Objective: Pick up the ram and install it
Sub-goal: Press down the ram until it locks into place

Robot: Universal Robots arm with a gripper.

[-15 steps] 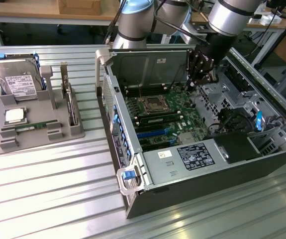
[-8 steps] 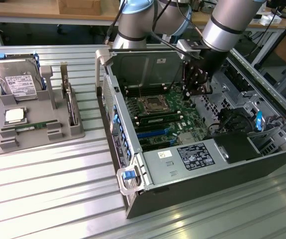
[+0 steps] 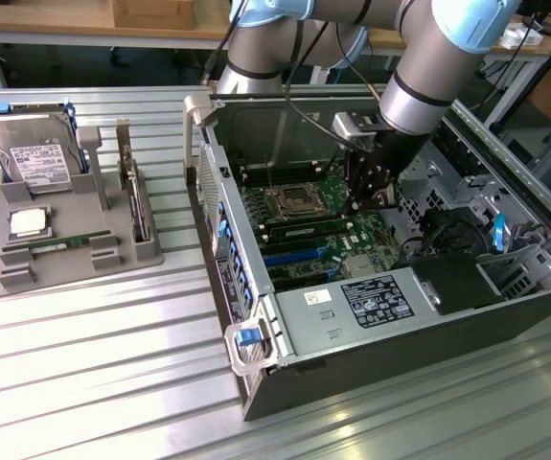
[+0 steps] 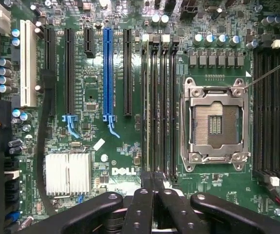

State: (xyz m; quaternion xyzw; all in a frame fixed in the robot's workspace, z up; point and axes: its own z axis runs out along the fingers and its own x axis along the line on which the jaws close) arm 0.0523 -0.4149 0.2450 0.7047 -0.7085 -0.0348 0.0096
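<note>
The ram [image 3: 59,245], a thin green stick, lies flat in a groove of the grey holder tray [image 3: 83,273] on the exterior view's left, far from the arm. My gripper [image 3: 373,199] hangs inside the open computer case, above the motherboard. In the wrist view the gripper [image 4: 154,179] has its two fingers pressed together, and I see nothing between them. They hover over the near end of several parallel black memory slots [image 4: 159,107], one of which already holds a memory stick. The open CPU socket [image 4: 215,122] sits beside those slots.
The tray also carries a grey hard drive [image 3: 34,158] and a square silver CPU [image 3: 28,222]. The case walls [image 3: 208,192], the power supply [image 3: 371,302], a white heatsink [image 4: 67,173] and cables [image 3: 467,240] surround the motherboard. A ribbed metal table [image 3: 93,364] lies around the case.
</note>
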